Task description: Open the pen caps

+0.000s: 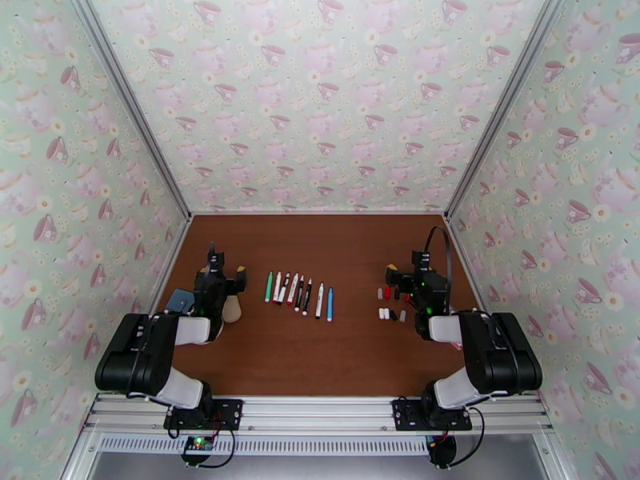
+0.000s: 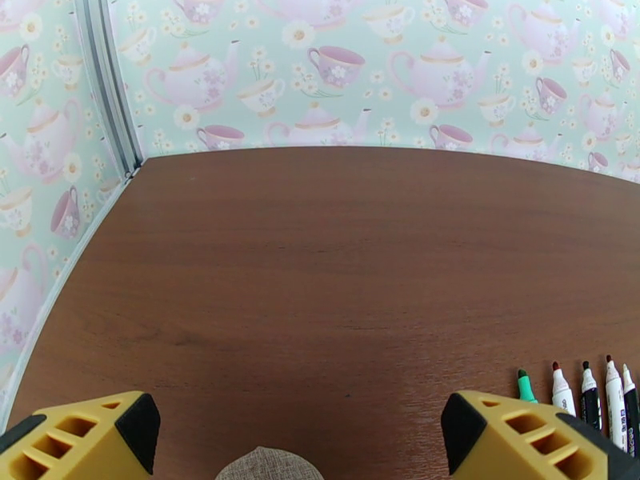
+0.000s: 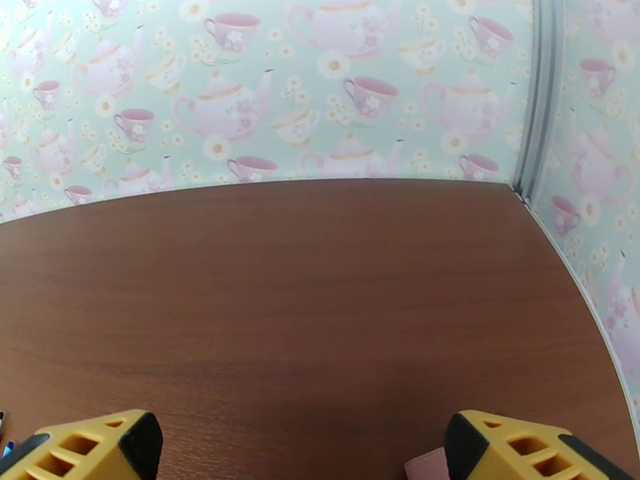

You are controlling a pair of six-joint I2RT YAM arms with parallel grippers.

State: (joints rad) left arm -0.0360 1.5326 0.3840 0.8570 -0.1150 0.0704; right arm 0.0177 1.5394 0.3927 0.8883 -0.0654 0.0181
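Both jaws wide, pens (image 1: 298, 293) between them

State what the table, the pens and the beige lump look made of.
Table: wood or wood-look laminate, satin; grain streaks show. Pens: likely plastic; smooth coloured barrels. Lump: coarse fabric, maybe burlap; woven texture shows, matte.
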